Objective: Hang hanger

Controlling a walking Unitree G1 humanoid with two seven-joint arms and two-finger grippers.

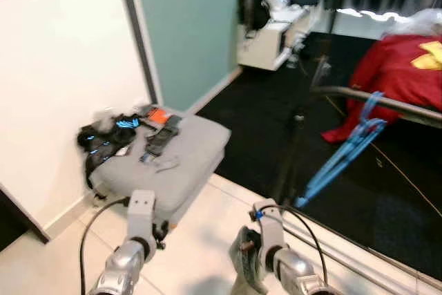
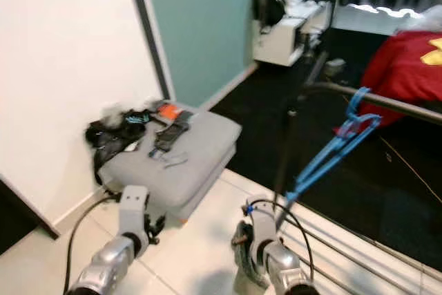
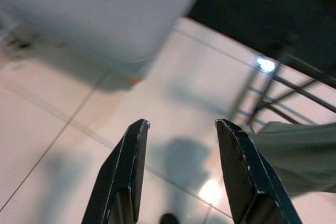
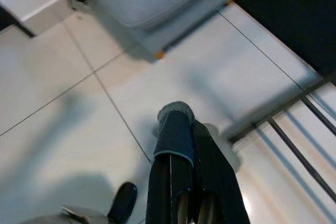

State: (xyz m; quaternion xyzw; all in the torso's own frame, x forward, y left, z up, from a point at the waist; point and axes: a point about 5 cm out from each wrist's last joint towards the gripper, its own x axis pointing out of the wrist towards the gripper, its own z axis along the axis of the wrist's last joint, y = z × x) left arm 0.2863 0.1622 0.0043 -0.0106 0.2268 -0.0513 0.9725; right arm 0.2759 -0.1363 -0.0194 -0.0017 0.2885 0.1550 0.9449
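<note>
My left gripper (image 3: 181,174) hangs low over the pale tiled floor (image 3: 63,129), and its jaws are open with nothing between them. My right gripper (image 4: 181,129) is low too, and its jaws are closed on a bit of dark cloth (image 4: 174,132). The blue hanger (image 2: 331,150) is hooked on the grey rail (image 2: 387,101) ahead on my right, and it slants down over the black rug (image 1: 276,136). A grey cushion (image 1: 173,164) lies by the white wall (with black gadgets (image 1: 110,136) piled on it). Something red (image 1: 400,67) sits behind the rail.
</note>
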